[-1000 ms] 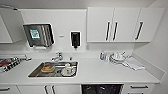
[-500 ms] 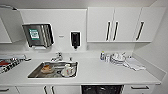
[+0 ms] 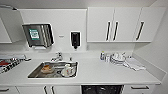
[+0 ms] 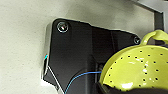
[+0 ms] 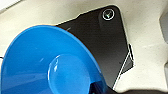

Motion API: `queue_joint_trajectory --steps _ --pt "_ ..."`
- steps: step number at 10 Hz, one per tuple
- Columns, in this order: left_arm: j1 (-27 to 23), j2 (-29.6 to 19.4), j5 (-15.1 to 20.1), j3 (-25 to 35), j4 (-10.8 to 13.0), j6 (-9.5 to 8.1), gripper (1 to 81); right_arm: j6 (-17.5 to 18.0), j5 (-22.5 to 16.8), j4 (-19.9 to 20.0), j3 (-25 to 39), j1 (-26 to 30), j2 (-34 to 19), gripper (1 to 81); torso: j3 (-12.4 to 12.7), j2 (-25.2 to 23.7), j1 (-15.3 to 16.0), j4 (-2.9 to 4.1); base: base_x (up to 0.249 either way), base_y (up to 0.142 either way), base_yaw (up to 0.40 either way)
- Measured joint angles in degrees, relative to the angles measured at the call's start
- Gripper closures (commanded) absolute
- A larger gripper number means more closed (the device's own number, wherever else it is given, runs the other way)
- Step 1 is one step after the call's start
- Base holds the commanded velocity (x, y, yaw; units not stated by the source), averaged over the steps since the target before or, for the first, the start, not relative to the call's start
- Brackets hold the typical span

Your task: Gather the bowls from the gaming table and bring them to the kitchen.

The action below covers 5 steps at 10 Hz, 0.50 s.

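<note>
The head view looks down on a white kitchenette counter (image 3: 100, 72) under white wall cabinets with dark vertical handles (image 3: 112, 23). A rectangular steel sink (image 3: 35, 73) is set into the counter, and inside it lie an orange-brown round object (image 3: 46, 68) and a white cup-like item (image 3: 67, 70). A steel tap (image 3: 58, 57) stands just behind the sink. On the wall hang a steel paper-towel dispenser (image 3: 38, 35) and a black soap dispenser (image 3: 75, 40). To the right, a stack of white dishes (image 3: 118, 58) stands beside a folded white cloth (image 3: 135, 64).
</note>
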Motion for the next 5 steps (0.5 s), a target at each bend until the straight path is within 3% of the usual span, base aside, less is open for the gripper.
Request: queue_joint_trajectory --steps 2,5 --pt "-0.15 -1.30 -2.38 1.15 0.00 0.00 81.1 0.00 0.17 0.01 0.00 0.01 -0.02 81.1 -0.72 0.00 -0.02 0.00 0.000 0.000 0.000" --pt "-1.05 -4.24 -3.08 7.11 0.00 -0.02 81.1 0.00 0.28 0.01 0.05 0.12 -0.11 81.1 -5.99 0.00 -0.06 0.00 0.000 0.000 0.000"
